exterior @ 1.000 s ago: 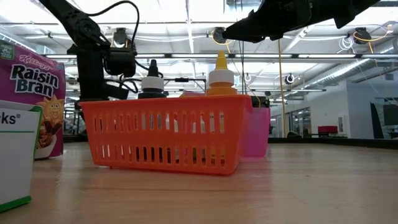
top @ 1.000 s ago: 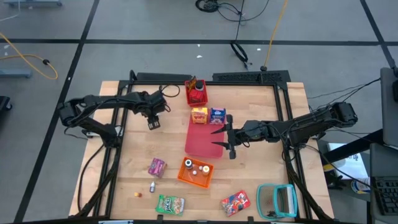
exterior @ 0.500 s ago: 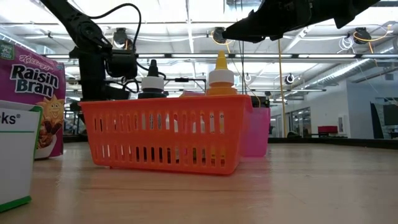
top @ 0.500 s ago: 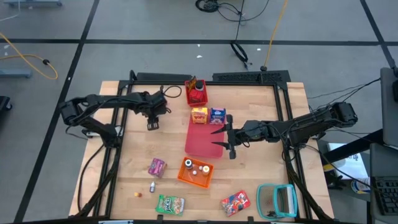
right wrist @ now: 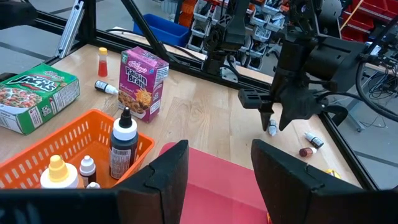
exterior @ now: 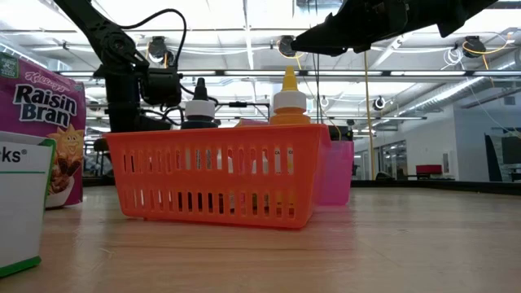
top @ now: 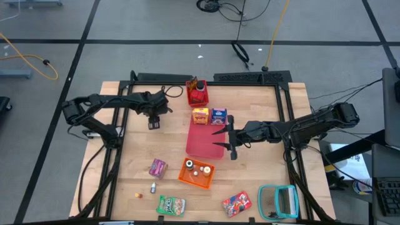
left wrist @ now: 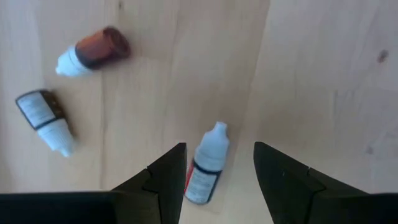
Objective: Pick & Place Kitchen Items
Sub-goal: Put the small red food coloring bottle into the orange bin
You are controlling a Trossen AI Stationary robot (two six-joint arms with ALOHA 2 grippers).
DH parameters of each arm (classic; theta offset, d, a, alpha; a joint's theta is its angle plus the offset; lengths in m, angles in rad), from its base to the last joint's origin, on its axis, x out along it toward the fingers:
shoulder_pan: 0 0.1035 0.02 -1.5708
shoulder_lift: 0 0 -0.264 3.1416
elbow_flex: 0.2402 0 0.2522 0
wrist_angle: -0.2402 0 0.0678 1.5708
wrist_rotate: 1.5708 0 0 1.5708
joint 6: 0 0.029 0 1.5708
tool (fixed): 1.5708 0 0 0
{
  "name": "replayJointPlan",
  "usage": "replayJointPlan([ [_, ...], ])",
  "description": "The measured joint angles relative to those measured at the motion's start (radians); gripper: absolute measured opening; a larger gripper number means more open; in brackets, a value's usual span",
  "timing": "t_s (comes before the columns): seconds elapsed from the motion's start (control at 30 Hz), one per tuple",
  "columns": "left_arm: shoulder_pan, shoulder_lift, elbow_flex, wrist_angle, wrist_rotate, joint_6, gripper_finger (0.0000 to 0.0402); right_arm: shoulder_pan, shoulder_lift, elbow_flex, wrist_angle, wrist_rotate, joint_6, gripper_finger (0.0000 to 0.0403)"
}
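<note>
My left gripper (top: 152, 124) hangs open, pointing down, near the table's far left. In its wrist view (left wrist: 219, 168) the fingers stand on either side of a tiny white bottle with a red-and-black label (left wrist: 205, 169) that lies on its side on the wood, apart from both. Two more tiny bottles (left wrist: 93, 50) (left wrist: 45, 120) lie beside it. My right gripper (top: 219, 139) hovers open over the flat red mat (top: 203, 147), holding nothing. A yellow carton (top: 200, 115) and a blue carton (top: 219, 115) stand at the mat's far end.
A red bin (top: 197, 95) sits far centre. The orange basket (top: 196, 173) holds bottles (right wrist: 123, 144). Near the front are a purple carton (top: 157, 167), a green packet (top: 170, 205), a red packet (top: 237, 203), a small bottle (top: 152, 187) and a teal-framed object (top: 278, 201).
My left gripper has shifted by a small amount above the tiny bottles and its cable loop has swung with it. Its fingers stay open.
</note>
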Motion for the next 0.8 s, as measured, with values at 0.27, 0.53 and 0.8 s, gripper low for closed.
replayJointPlan([
  [0.27,0.000,0.001,0.000,0.007,0.005,0.021,0.0112,0.000,0.000,0.000,0.000,0.000,0.004,0.0169],
  [0.53,0.000,0.001,-0.002,0.011,0.011,0.011,0.0039,0.000,0.000,0.000,0.000,0.000,0.004,0.0169],
  [0.8,0.000,0.002,-0.054,0.077,0.040,-0.042,0.0006,0.000,0.000,0.000,0.000,0.000,0.004,0.0169],
])
